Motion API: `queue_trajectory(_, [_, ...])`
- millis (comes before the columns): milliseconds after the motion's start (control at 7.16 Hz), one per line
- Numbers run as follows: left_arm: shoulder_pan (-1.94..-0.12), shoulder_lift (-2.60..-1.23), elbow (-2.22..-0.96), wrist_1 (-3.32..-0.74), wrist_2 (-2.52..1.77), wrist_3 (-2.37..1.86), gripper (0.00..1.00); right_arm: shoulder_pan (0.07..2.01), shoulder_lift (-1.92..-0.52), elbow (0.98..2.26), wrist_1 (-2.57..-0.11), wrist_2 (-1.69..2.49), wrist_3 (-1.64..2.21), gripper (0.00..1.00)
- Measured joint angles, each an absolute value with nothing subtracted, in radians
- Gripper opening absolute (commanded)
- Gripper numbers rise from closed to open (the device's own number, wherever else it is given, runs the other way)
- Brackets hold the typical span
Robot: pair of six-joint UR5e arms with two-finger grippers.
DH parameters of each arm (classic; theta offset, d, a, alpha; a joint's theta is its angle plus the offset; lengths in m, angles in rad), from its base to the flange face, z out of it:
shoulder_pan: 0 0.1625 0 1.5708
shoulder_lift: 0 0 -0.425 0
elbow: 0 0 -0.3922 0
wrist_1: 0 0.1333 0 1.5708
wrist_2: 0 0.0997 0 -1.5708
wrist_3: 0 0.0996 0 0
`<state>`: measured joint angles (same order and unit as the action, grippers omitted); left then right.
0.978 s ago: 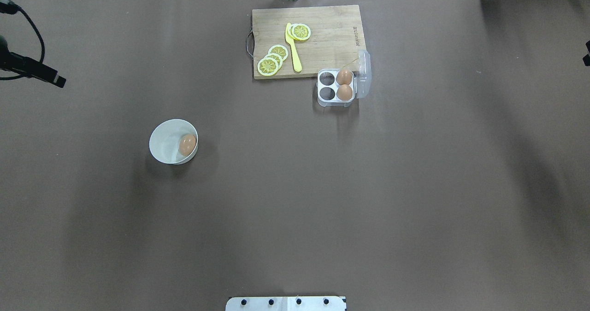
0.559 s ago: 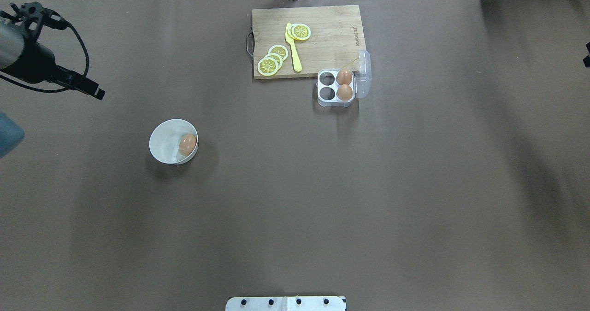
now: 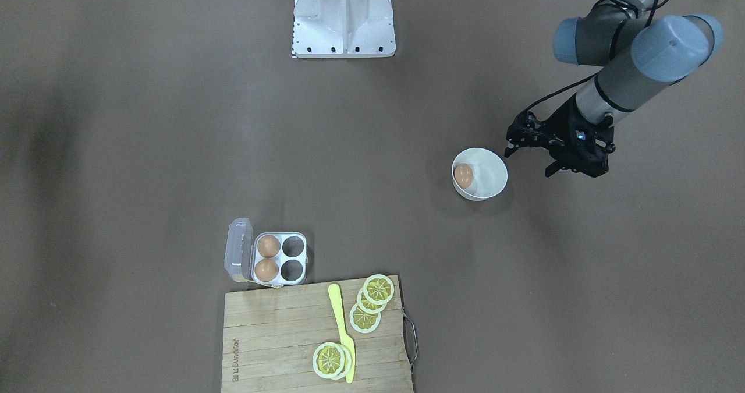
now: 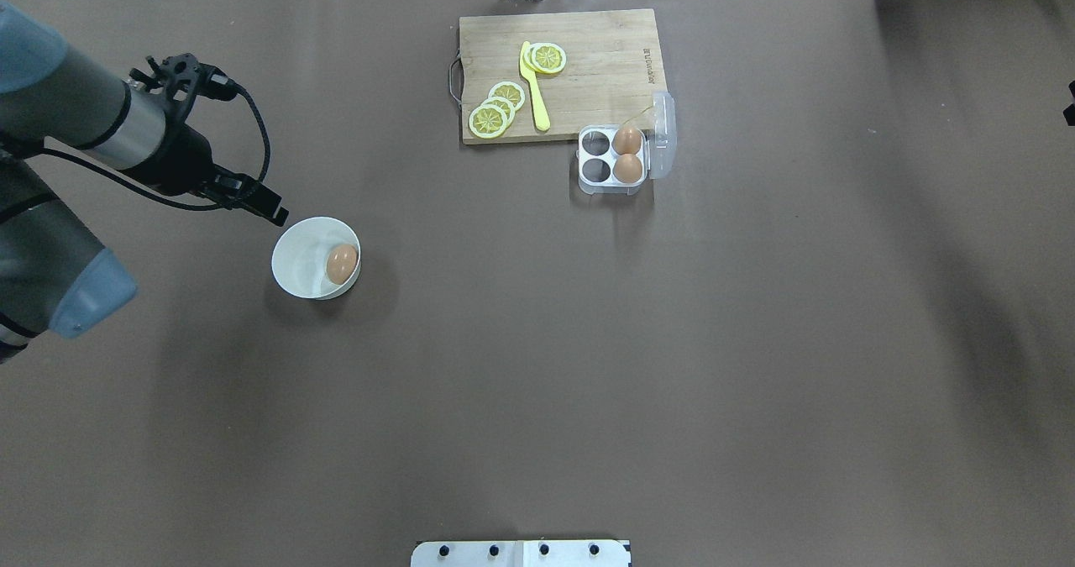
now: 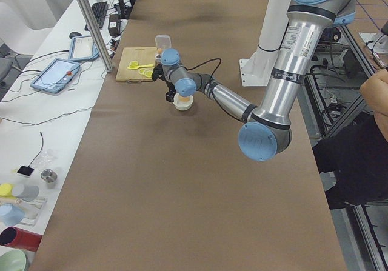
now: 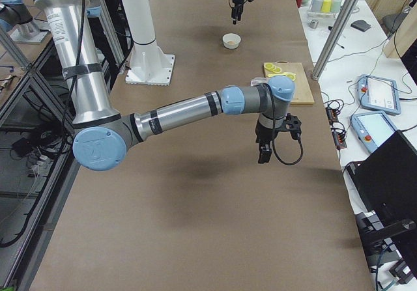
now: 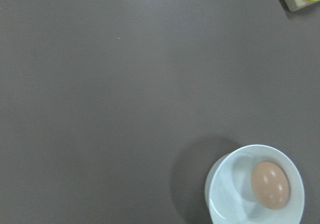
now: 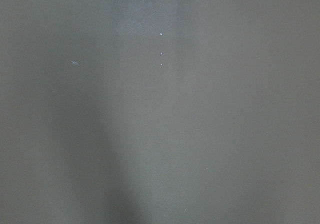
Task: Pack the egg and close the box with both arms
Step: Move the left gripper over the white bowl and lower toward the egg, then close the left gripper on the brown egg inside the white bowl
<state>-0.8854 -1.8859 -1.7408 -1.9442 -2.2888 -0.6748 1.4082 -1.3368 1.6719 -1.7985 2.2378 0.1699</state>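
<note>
The left gripper [image 4: 275, 212] hung near the rim of the bowl [image 4: 294, 266], on the side away from the box [image 4: 611, 154]. In the overhead view its fingers showed edge-on as 1 dark bar, so whether they stood apart or together could not be told. The right gripper [image 6: 263, 155] showed clearly only from the side, above the table [image 4: 756, 340], and its state could not be told either. The lemon slices [image 4: 495, 109] overlapped, so the count of 5 was uncertain. There were 3 eggs. The egg [image 4: 342, 263] lay on its side in the 1 bowl, against the wall toward the box, its long axis running roughly away from the robot; which end led was too small to tell. The 2 other eggs [image 4: 627, 140] sat in the 2 cells beside the open, raised lid [image 4: 663, 134], leaving 2 of 4 cells empty. The box sat just beside the near corner of the 1 cutting board [image 4: 605, 63], which carried 1 yellow knife [image 4: 534, 88].
</note>
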Motion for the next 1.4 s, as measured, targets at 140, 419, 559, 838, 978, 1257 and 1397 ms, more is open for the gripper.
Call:
queue_trajectory(140, [-0.854, -1.904, -1.734, -1.943, -2.289, -0.745, 0.82, 1.408, -1.337, 1.668, -1.798, 2.237, 0.169, 1.0])
queue_trajectory(419, [-0.819, -1.93, -1.717, -1.935, -2.289, -0.859, 0.76, 1.408, -1.338, 1.664, -1.798, 2.237, 0.169, 1.0])
queue_trajectory(559, [-0.815, -1.937, -1.704, -1.932, -2.289, -0.894, 0.75, 1.408, -1.338, 1.663, -1.798, 2.237, 0.169, 1.0])
queue_trajectory(838, [-0.811, -1.95, -1.671, -1.932, -2.288, -0.927, 0.75, 1.408, -1.338, 1.664, -1.798, 2.238, 0.17, 1.0])
queue_trajectory(978, [-0.808, -1.957, -1.658, -1.933, -2.288, -0.934, 0.75, 1.408, -1.338, 1.664, -1.798, 2.238, 0.17, 1.0])
queue_trajectory(1257, [-0.802, -1.981, -1.621, -1.934, -2.287, -0.936, 0.74, 1.408, -1.339, 1.664, -1.798, 2.238, 0.172, 1.0])
queue_trajectory(1397, [-0.796, -1.987, -1.601, -1.94, -2.282, -0.934, 0.73, 1.408, -1.34, 1.664, -1.798, 2.238, 0.172, 1.0])
